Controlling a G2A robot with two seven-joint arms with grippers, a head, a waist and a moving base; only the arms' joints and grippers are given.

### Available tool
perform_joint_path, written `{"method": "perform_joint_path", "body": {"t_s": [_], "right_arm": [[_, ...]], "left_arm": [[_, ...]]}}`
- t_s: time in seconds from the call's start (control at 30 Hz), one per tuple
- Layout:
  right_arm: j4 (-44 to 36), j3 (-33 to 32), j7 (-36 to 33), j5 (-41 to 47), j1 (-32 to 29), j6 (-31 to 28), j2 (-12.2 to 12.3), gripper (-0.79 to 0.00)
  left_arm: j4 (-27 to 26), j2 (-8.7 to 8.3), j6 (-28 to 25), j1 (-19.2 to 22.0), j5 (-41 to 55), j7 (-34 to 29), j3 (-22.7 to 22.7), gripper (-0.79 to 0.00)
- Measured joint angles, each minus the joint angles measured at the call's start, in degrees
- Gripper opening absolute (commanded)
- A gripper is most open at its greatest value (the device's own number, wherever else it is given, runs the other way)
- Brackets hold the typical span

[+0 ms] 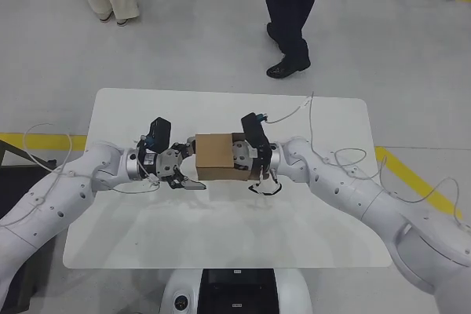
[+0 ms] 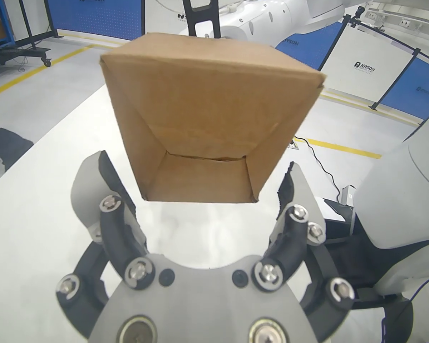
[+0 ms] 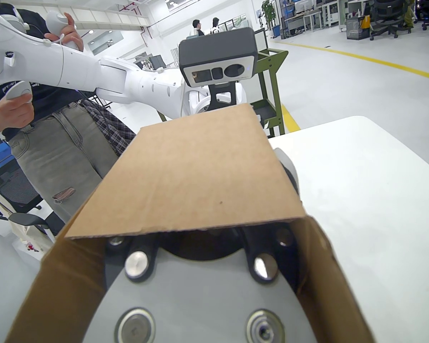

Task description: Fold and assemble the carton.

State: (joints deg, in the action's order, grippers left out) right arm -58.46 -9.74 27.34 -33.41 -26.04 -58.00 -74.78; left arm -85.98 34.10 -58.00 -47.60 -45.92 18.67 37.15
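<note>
Left gripper [image 1: 187, 166]: stands just beside the left end of the carton [image 1: 214, 155]; jaws spread wide, gripping nothing, one finger to either side of the cardboard and apart from it.

Carton: at mid-table [image 1: 220, 228], between the two grippers; the left wrist view suggests it hangs above the surface rather than resting on it; it is already opened from flat into a box shape; the side facing the left gripper is open, and a seam shows deep inside, possibly flaps already met, though this cannot be confirmed.

Right gripper [image 1: 245, 155]: at the carton's right end, cardboard panels lying over and around it; it is closed; judged to be carrying the carton.

Progress: erecting done; open end unclosed; roughly midway.
</note>
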Motion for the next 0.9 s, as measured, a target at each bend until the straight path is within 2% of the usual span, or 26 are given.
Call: {"method": "perform_joint_path", "body": {"t_s": [0.37,0.9], "right_arm": [[0.73,0.0,-1.26,-1.04,0.03,0.0,-0.44,-0.785],[0.78,0.0,-1.04,-3.86,-0.22,0.0,-0.97,-0.785]], "left_arm": [[-2.56,-1.6,0.0,-1.19,-2.41,3.28,0.62,0.0],[-1.48,-2.14,0.0,0.28,-0.07,3.21,-1.24,0.0]]}}
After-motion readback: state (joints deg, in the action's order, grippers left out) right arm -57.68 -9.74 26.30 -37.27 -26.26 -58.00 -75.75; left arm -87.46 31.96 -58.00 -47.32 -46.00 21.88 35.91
